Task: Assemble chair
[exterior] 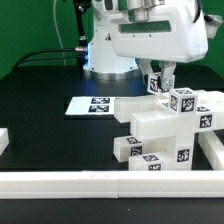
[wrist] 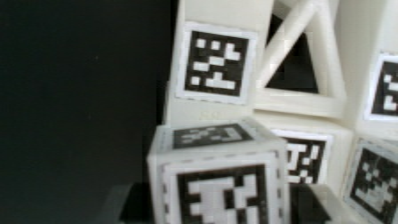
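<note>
Chair (exterior: pixel 165 135) found part-built on the black desk (exterior: pixel 40 120), toward the exterior view's right, close against the white border rail (exterior: pixel 100 183). Stacked as tagged white blocks and slabs, stepped from a low piece at front to a taller cluster behind; likely pushed into the rail corner for bracing during insertion.

Gripper (exterior: pixel 160 84) positioned directly above the top of the stack, fingers pointing down around a small tagged block (exterior: pixel 157 84). Appears clamped on that block, though finger contact too small to confirm in the exterior view. Wrist view consistent: tagged block (wrist: pixel 217 170) close under the camera, with X-braced panel (wrist: pixel 294 60) lying flat just beyond it and further tagged faces beside.

Marker board (exterior: pixel 93 105) lying flat on the desk, right beside the assembly, toward the exterior view's left.

Judged stage: block being seated against the panel, held vertical for alignment. Risk: slight tilt could jam the joint or shift the stack.
</note>
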Available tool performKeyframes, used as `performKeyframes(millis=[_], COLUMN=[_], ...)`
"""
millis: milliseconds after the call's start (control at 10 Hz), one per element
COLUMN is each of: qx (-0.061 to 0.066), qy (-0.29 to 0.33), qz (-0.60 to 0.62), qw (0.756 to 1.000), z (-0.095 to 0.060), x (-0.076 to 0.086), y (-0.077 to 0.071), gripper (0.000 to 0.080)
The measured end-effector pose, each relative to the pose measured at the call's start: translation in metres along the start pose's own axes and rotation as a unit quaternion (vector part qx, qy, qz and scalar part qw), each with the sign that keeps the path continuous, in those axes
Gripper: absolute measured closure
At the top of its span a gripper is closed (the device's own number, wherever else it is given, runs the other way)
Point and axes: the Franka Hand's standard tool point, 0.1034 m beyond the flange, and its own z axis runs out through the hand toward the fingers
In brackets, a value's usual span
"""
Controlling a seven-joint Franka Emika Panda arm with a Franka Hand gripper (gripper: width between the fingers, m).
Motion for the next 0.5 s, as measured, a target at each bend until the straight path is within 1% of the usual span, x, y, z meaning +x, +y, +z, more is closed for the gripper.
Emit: performKeyframes(millis=[200, 500], qx=[0.0, 0.0], qy=[-0.001, -0.001], qz=[0.065, 0.072], qw=[0.998, 0.997], z=[0.0002, 0.0006], x=[-0.0006, -0.0005], y=[-0.0001, 0.0001], gripper=[0.0514, 0.0514])
